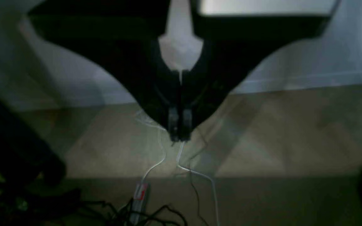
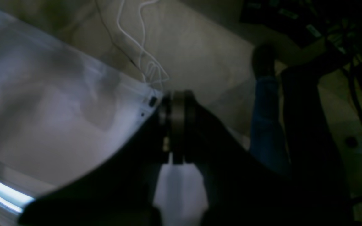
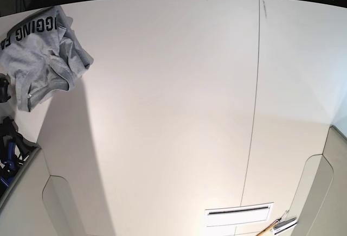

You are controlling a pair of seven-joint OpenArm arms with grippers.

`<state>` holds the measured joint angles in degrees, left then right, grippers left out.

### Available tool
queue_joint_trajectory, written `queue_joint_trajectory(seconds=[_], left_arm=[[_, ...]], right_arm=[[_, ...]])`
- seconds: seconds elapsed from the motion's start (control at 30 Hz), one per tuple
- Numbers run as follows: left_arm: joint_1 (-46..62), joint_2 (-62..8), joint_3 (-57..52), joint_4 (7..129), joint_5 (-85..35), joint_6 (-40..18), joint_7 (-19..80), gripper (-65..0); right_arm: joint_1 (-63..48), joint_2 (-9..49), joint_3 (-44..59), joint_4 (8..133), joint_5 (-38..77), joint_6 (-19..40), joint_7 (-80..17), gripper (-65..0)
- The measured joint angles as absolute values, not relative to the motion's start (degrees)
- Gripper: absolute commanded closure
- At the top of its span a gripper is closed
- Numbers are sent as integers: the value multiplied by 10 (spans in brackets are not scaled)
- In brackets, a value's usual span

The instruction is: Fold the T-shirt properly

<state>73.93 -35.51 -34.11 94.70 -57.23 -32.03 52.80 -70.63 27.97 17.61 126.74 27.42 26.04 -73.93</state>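
Observation:
The grey T-shirt (image 3: pixel 44 57) lies crumpled at the far left corner of the white table (image 3: pixel 173 116) in the base view, with black block lettering showing on its upper fold. Neither arm appears in that view. In the left wrist view my left gripper (image 1: pixel 179 133) is shut with nothing in it and hangs over the floor. In the right wrist view my right gripper (image 2: pixel 178 102) is also shut with nothing in it, just off the table's edge (image 2: pixel 74 119). The T-shirt shows in neither wrist view.
White and black cables (image 1: pixel 181 163) and a power strip (image 1: pixel 138 201) lie on the floor below the left gripper. A person's jeans leg (image 2: pixel 264 125) stands near the right gripper. A seam (image 3: pixel 255 100) runs down the table, with a slot (image 3: pixel 238 214) near its front.

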Motion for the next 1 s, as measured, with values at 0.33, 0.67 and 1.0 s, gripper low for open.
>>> queue_joint_trajectory(seconds=[0.33,0.67,1.0], left_arm=[[617,-370,-51,747,-460,-394,422,0],[388,-274,149,659,-292,-395,300,0],[236,-163,227,460,-211,-393,253,0]], right_arm=[[-593,294,118,992,286,289,-681,0],[-341,279,-88,590,244,283,-603,0],[-179,182,-201,408,196,225,-456,0]])
